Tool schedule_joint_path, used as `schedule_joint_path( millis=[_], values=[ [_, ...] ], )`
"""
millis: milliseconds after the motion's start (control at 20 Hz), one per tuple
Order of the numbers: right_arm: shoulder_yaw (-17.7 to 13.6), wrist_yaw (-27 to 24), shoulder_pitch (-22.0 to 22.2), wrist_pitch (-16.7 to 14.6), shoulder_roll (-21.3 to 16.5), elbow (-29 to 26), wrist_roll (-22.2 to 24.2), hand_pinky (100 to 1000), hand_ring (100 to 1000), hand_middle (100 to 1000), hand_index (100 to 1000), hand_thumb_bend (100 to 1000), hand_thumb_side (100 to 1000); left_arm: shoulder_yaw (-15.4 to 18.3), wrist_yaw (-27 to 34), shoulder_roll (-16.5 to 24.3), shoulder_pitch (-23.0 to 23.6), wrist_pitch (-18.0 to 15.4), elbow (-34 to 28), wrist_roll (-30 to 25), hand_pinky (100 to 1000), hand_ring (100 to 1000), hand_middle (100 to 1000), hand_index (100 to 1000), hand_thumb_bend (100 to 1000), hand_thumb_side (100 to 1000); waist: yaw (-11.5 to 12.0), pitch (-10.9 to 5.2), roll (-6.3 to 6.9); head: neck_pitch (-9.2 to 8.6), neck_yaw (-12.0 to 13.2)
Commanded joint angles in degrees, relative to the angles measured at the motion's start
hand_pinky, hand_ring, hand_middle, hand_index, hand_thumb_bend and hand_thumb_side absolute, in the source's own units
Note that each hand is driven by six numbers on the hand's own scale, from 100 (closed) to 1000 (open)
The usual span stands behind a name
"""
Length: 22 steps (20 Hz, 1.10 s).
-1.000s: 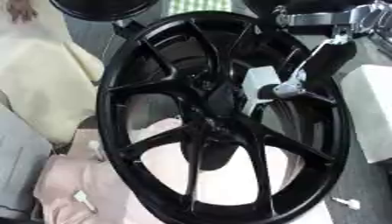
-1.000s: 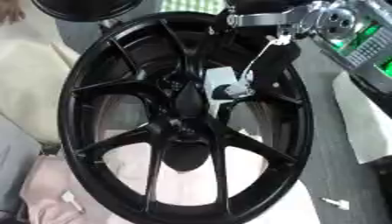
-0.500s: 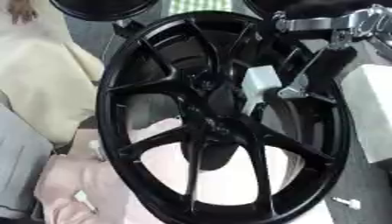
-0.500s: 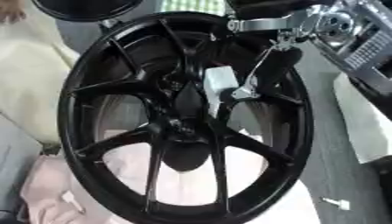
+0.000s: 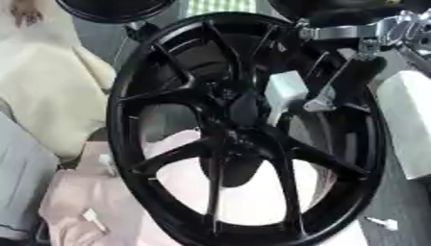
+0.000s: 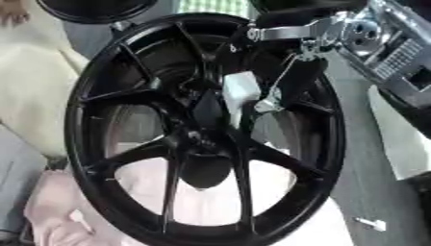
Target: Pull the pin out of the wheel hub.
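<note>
Reaching from upper right: right hand, pale fingertip above centre of glossy black spoked wheel hub | grip unclear | pin not discernible | hub on pale cloth | left hand unseen.

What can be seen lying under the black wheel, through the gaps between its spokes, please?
Through the lower gaps of the black wheel, pale pink cloth shows, spreading out past the rim at lower left. The upper gaps look dark. Whatever lies under the spokes, hub and rim is covered.

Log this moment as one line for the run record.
right hand: over spokes near wheel hub | fingers: unclear | pin: not discernible | left hand: not in view
</note>
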Motion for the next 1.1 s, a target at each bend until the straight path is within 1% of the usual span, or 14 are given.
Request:
schedule_joint_path(
  millis=[50,200,250,500,550,650,750,850,950,1100],
  values=[
    [-0.9,-0.14,-0.58,0.25,-0.6,-0.56,-0.37,816,725,566,647,400,100,0.12,-0.07,1.14,-0.53,-0.03,-0.83,-0.18,698,523,489,601,836,500,0.1,-0.97,0.4,-0.44,0.15],
    [-1.19,-1.86,-0.3,1.52,-0.69,-1.82,-2.22,805,699,527,606,388,100,0.12,-0.04,1.15,-0.53,-0.02,-0.79,-0.17,698,523,489,601,835,500,0.1,-1.05,0.4,-0.51,0.07],
    [-1.2,-2.31,-0.21,2.03,-0.76,-2.13,-2.64,794,673,498,574,387,100,0.12,-0.05,1.15,-0.55,-0.01,-0.79,-0.17,699,523,489,601,835,501,0.11,-1.06,0.4,-0.51,0.06],
    [-1.71,-3.84,0.39,3.95,-1.07,-3.27,-4.05,776,632,443,524,408,100,0.09,-0.12,1.16,-0.56,0.01,-0.77,-0.2,699,523,489,601,836,502,0.13,-1.12,0.38,-0.55,0.0],
    [-2.01,-4.04,0.54,4.3,-1.17,-3.56,-4.42,771,619,425,508,419,149,0.09,-0.15,1.17,-0.55,0.02,-0.76,-0.21,699,523,489,601,836,502,0.12,-1.13,0.38,-0.53,-0.03],
    [-2.87,-4.45,0.98,5.03,-1.48,-4.41,-5.34,765,606,411,494,428,204,0.11,-0.16,1.18,-0.54,0.01,-0.75,-0.19,699,523,489,601,836,502,0.1,-1.15,0.38,-0.46,-0.06],
    [-4.24,-4.82,1.59,5.51,-2.04,-5.65,-6.5,763,601,402,486,432,242,0.15,-0.14,1.18,-0.51,-0.01,-0.74,-0.16,699,523,489,601,836,502,0.05,-1.18,0.39,-0.42,-0.08],
    [-6.3,-5.06,2.36,5.76,-2.88,-7.29,-7.89,761,597,396,479,435,273,0.18,-0.13,1.19,-0.47,-0.03,-0.72,-0.13,699,523,490,602,836,502,-0.03,-1.21,0.39,-0.37,-0.11],
    [-9.12,-5.34,3.24,5.97,-3.8,-9.17,-9.66,761,592,389,472,438,302,0.24,-0.11,1.2,-0.4,-0.07,-0.7,-0.08,699,524,490,602,836,502,-0.19,-1.24,0.43,-0.31,-0.08],
    [-13.81,-6.79,5.32,6.52,-5.36,-11.37,-12.45,764,590,388,471,438,306,0.34,-0.08,1.22,-0.32,-0.13,-0.68,-0.02,699,524,490,601,836,502,-0.43,-1.23,0.47,-0.29,-0.01]
  ],
)
